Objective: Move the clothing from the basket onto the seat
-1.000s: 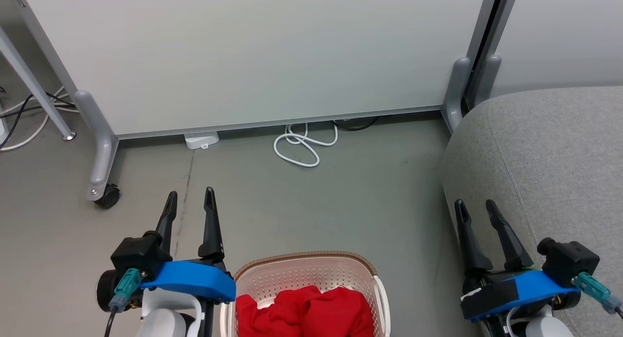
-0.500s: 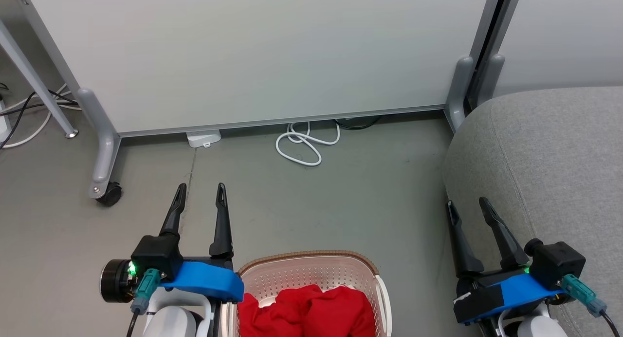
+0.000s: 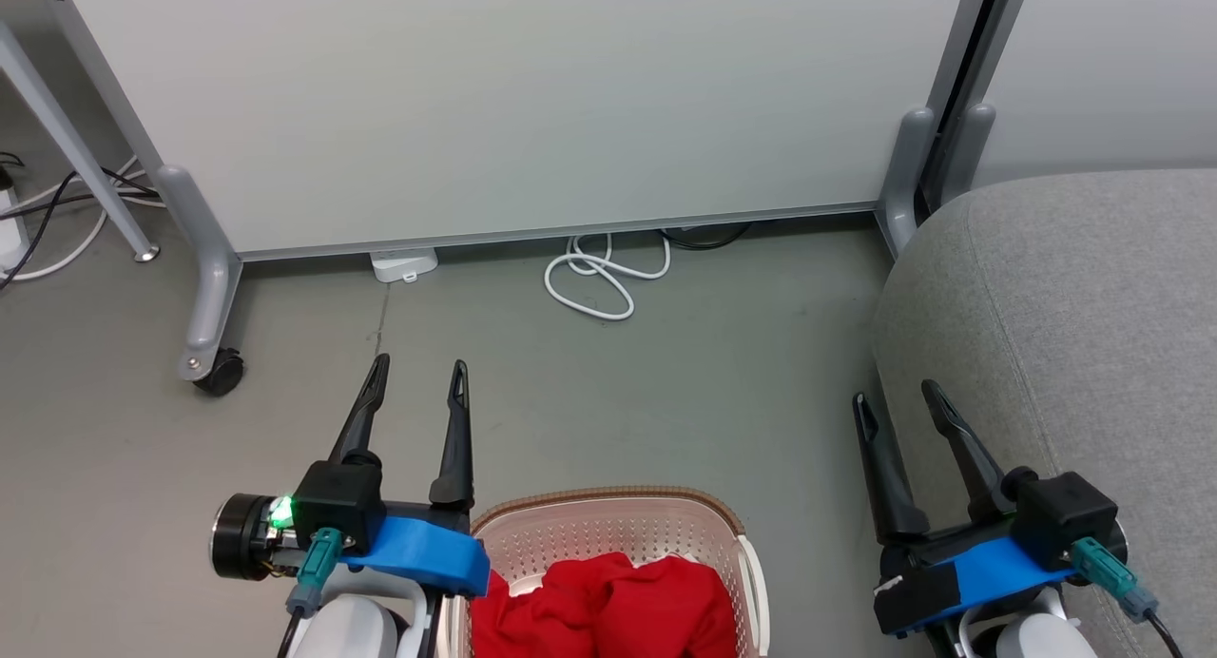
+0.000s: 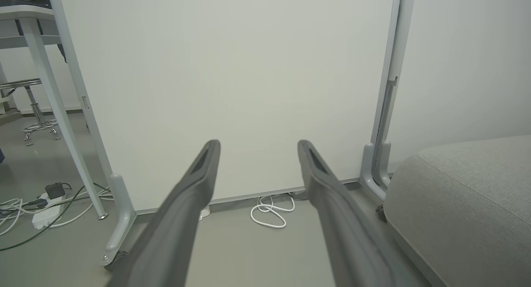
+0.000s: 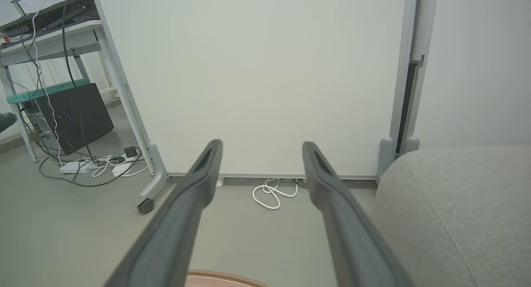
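Clothing [image 3: 608, 606] is lying bunched in a bright red heap inside the basket [image 3: 608, 499], which is standing on the floor [image 3: 723, 382] at the bottom edge of the head view, between the two arms. The red fabric is filling the near part of the basket, leaving the perforated far wall bare under the brown rim. The seat [image 3: 1074, 306] is sitting on the floor to the right of the basket, apart from it, its rounded grey corner lying near the partition [image 3: 532, 106].

The left gripper [image 3: 418, 371] is hovering just left of the basket's far rim, its two dark fingers standing spread apart with nothing between them and pointing toward the partition. The right gripper [image 3: 894, 396] is hovering on the basket's other side, along the edge of the seat that faces the basket. Its fingers are likewise splayed wide and empty. In the head view one finger is showing against the floor and the other is overlapping the grey upholstery. Both wrist views are showing the fingers parted, with bare floor and panel between them.

A white cable [image 3: 604, 280] is lying coiled on the floor at the foot of the partition, well beyond the basket, and a black caster [image 3: 221, 373] is carrying the partition's grey leg toward the floor's left side.
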### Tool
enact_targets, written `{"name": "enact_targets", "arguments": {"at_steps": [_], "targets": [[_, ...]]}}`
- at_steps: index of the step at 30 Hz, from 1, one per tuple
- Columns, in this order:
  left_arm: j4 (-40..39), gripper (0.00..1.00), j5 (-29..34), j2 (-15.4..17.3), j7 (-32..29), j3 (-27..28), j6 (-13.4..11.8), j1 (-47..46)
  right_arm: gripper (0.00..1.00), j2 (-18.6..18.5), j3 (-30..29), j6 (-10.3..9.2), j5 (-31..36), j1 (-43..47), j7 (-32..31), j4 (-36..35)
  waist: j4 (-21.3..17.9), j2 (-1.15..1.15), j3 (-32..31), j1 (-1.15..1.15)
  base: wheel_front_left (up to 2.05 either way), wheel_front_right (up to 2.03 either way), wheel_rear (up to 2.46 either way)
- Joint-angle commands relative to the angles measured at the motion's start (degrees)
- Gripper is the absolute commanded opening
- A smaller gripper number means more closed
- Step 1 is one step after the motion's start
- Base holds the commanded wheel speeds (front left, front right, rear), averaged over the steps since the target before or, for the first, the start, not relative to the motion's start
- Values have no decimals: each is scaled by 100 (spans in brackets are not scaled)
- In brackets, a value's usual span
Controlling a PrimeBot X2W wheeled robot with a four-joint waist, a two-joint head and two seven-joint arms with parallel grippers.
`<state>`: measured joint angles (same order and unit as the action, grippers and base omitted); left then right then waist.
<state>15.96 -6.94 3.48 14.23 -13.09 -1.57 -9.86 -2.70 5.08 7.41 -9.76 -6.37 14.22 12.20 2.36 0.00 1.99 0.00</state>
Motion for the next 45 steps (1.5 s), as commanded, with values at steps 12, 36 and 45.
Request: {"name": "enact_targets", "arguments": {"at_steps": [12, 36, 45], "targets": [[295, 100, 118, -30, 105, 28, 192, -173, 100, -33, 15, 14, 31, -43, 108, 132, 29, 0, 4, 0, 0, 0, 0], [731, 100, 99, -59, 100, -71, 412, -464, 100, -29, -23, 13, 167, -287, 107, 97, -119, 0, 304, 0, 0, 0, 0], [1834, 100, 522, 1, 99, -782, 808, -1624, 100, -74, -92, 12, 423, -930, 104, -446, -422, 0, 1523, 0, 0, 0, 0]]}}
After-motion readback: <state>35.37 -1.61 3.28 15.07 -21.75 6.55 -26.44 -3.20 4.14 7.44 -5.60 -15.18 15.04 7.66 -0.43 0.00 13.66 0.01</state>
